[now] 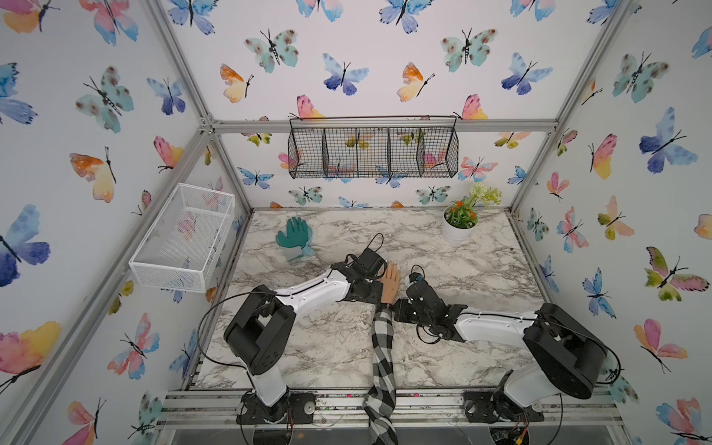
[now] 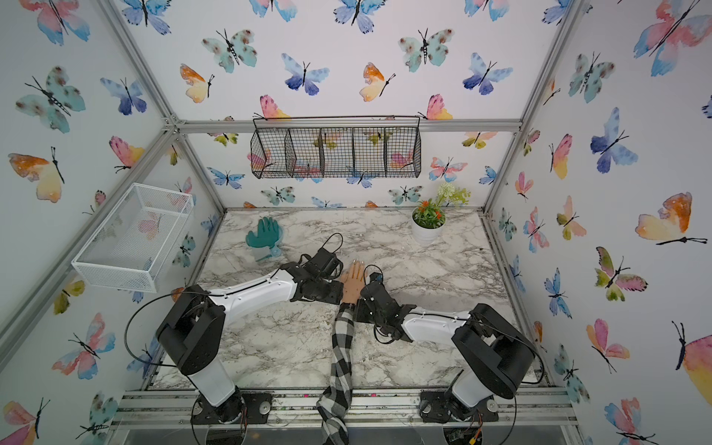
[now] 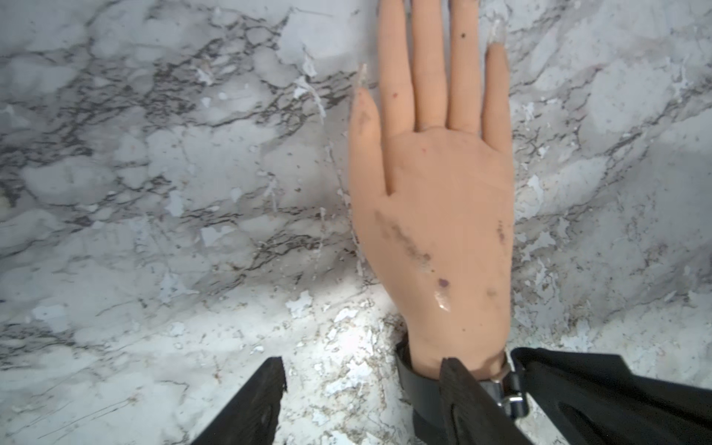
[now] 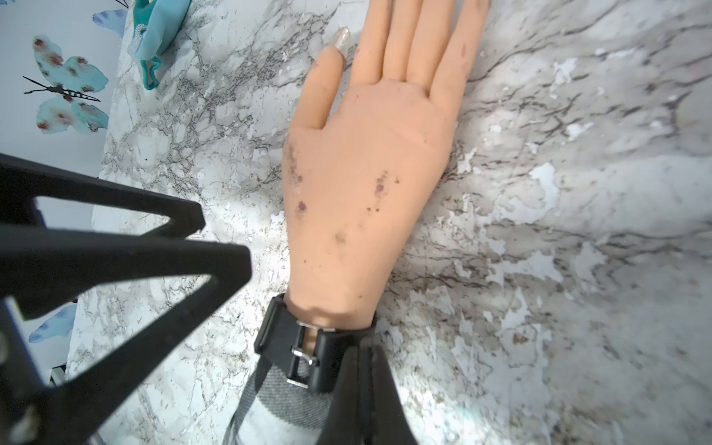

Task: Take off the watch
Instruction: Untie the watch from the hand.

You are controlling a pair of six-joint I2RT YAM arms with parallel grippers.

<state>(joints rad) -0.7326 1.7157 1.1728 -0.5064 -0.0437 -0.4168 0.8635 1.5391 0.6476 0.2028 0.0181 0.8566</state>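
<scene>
Right gripper (image 4: 362, 358) is closed, tips against the strap (image 4: 331, 358) just beside the buckle (image 4: 304, 352); can't tell if it's pinching the strap end. Left gripper (image 3: 361, 362) has its jaws apart, one finger over the strap, gripping nothing. Watch (image 4: 277, 331) sits buckle-up, fastened, on the mannequin hand's (image 4: 366, 173) wrist. Looks early: unbuckling and removal both left.

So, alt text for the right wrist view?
A mannequin hand lies flat on a marble table, a black watch round its wrist. The right gripper, closed, touches the watch; the left gripper is open alongside.
</scene>
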